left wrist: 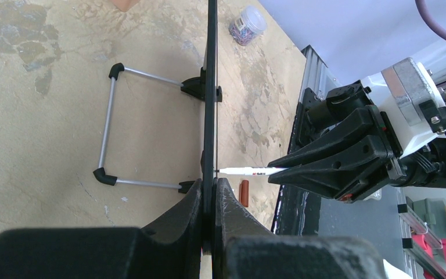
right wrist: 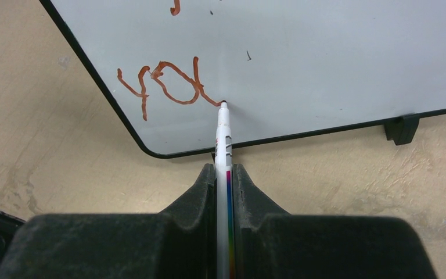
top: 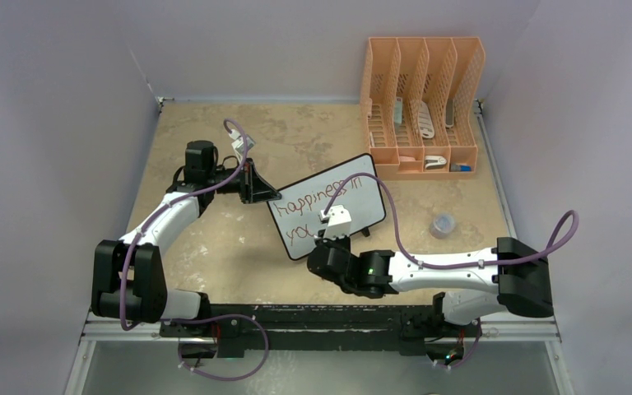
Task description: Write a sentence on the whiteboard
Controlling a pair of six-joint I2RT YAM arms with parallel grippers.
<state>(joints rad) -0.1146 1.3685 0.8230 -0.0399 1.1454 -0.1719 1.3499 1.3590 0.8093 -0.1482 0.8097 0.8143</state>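
The whiteboard stands tilted mid-table on its wire stand. It bears dark red-brown lettering: "happiness in" on the top line and "yo" plus a fresh stroke below. My left gripper is shut on the board's left edge, seen edge-on in the left wrist view. My right gripper is shut on a white marker, whose tip touches the board just right of the "yo". The marker and right gripper also show in the left wrist view.
An orange mesh file organizer stands at the back right. A small clear jar sits right of the board. A red-brown marker cap lies on the table in front of the board. A black stand foot sticks out under the board's lower edge.
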